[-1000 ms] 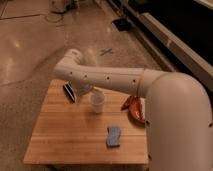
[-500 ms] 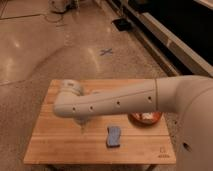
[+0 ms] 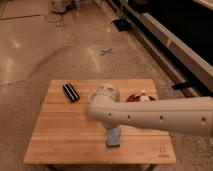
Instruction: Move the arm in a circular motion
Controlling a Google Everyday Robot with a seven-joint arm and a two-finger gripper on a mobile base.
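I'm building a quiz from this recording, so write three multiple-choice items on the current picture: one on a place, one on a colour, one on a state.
1. Where does the black rectangular object lie on the wooden table?
A. near the far left corner
B. at the near right corner
C. on the floor

2. What colour is the arm?
A. red
B. white
C. green

3. How does the arm stand relative to the table?
A. folded away beside it
C. resting flat on the floor
B. stretched across it from the right

Answers: 1 A, it sits close to the table's far left edge. 2 B, its tubular segments are white. 3 B, it crosses over the tabletop from the right edge, its elbow above the middle. The gripper is not in view; it is hidden below the elbow.
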